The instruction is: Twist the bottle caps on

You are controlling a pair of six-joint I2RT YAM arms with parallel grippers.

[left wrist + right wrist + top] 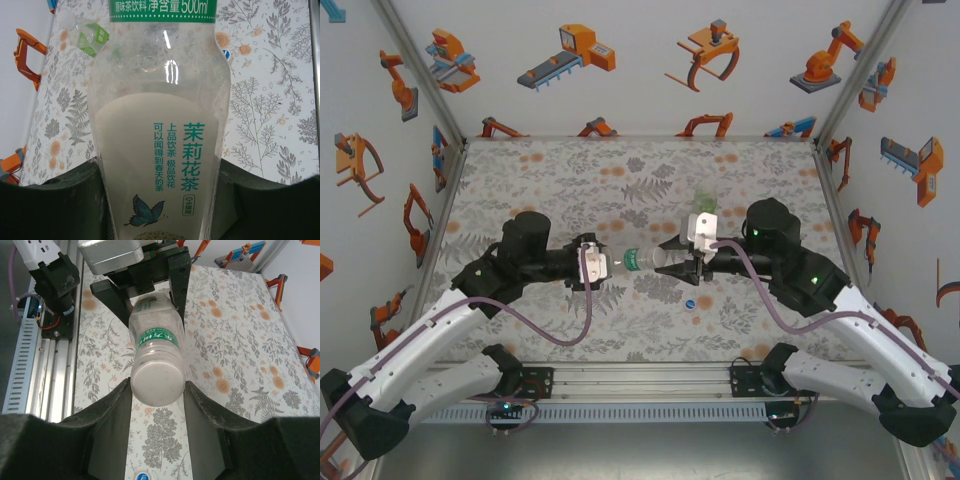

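Two white-and-black arms are bent inward from the lower corners of the top view, and their wrists are turned head-on at mid-frame. Between them a colourless transparent plastic bottle with a green label band [633, 261] is held at a slant above the floral-printed table sheet [540, 190]. The left gripper [603, 265] is clamped on the wider body of this bottle, where teal Chinese lettering and a butterfly are printed on a smooth, milky panel. The right gripper [672, 262] is closed on the white round plastic cap [157, 382] at the other end. In the right wrist view the cap's matte, faintly speckled disc is flanked and touched by both dark fingers [112, 410]. A ribbed clear shoulder is seen between cap and band. A small blue round cap [690, 303] lies on the sheet just below the right gripper in the top view. A greenish, crumpled transparent bottle [705, 205] lies just above that gripper.
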